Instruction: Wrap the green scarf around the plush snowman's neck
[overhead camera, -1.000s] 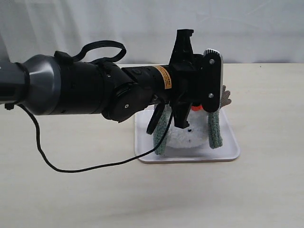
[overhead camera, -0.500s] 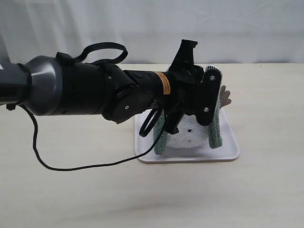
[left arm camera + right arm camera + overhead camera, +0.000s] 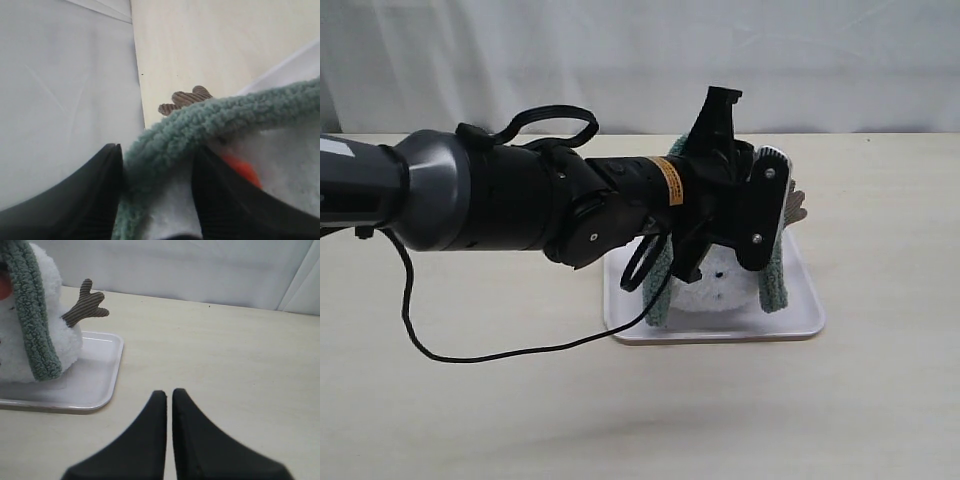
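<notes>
Pale wood bench (image 3: 470, 400), white curtain backdrop (image 3: 620, 60). White tray (image 3: 804, 318) sits on the bench with the plush snowman (image 3: 715, 290) upright in it: fluffy white body, black dot buttons, orange nose (image 3: 240, 170), brown ribbed twig arm (image 3: 85, 305) sticking out sideways. Green scarf (image 3: 775, 285) is a fuzzy, dull sage knit, draped over the snowman's neck with one end hanging down each side of the body, both reaching to about tray level. Left gripper (image 3: 156, 150) is right at the snowman's head, part open around the scarf, not closed on it, with space left between the fingers. Right gripper (image 3: 168, 391) has its fingers together, holding nothing, raised over bare bench well apart from the tray.
</notes>
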`<action>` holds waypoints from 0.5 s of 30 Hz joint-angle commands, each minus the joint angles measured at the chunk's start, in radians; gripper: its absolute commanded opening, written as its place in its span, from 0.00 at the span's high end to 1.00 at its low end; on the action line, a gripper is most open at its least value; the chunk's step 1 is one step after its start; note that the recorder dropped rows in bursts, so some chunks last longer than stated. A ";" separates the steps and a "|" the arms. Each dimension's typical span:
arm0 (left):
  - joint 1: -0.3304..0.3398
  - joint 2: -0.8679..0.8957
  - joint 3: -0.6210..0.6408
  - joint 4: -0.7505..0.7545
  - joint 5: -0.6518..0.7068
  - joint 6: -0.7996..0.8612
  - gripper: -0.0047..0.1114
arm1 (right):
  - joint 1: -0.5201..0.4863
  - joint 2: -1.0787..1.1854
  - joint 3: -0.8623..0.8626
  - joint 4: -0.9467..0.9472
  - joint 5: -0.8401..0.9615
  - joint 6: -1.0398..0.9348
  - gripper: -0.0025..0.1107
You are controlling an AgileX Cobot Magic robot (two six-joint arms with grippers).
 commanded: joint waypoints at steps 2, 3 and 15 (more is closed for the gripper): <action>-0.002 0.018 -0.005 -0.004 -0.034 0.056 0.60 | 0.000 -0.005 0.002 0.001 -0.009 -0.003 0.94; -0.002 0.016 -0.005 -0.006 -0.045 0.056 0.63 | 0.000 -0.005 0.002 0.001 -0.009 -0.003 0.94; -0.002 0.016 -0.005 -0.004 -0.217 0.086 0.96 | 0.000 -0.005 0.002 0.001 -0.009 -0.003 0.94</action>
